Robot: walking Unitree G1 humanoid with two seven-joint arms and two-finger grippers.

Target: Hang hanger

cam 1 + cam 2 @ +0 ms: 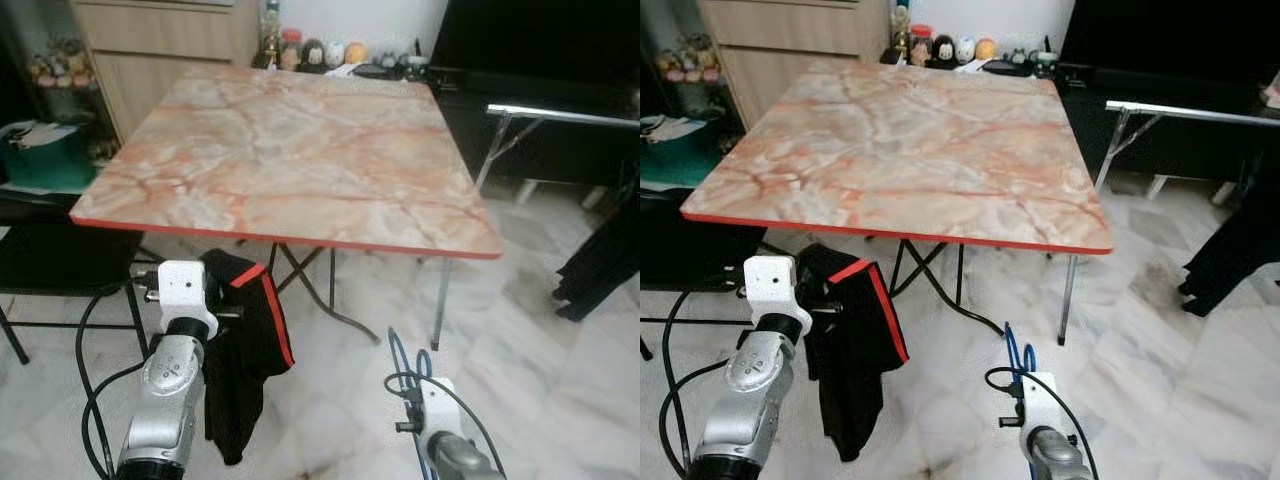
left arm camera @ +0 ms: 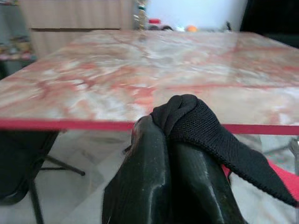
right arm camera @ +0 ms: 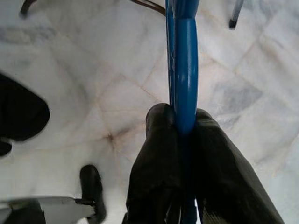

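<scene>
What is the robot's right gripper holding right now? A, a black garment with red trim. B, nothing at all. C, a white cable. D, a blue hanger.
D: in the right wrist view the right gripper has its fingers closed on the blue hanger, while the black garment with red trim hangs from the left gripper.

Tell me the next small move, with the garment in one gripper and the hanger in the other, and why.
Probably raise both over the table. The left gripper is shut on the black garment, which dangles below the tabletop edge; the right gripper clamps the blue hanger well above the floor. The bare top gives room to join them.
</scene>
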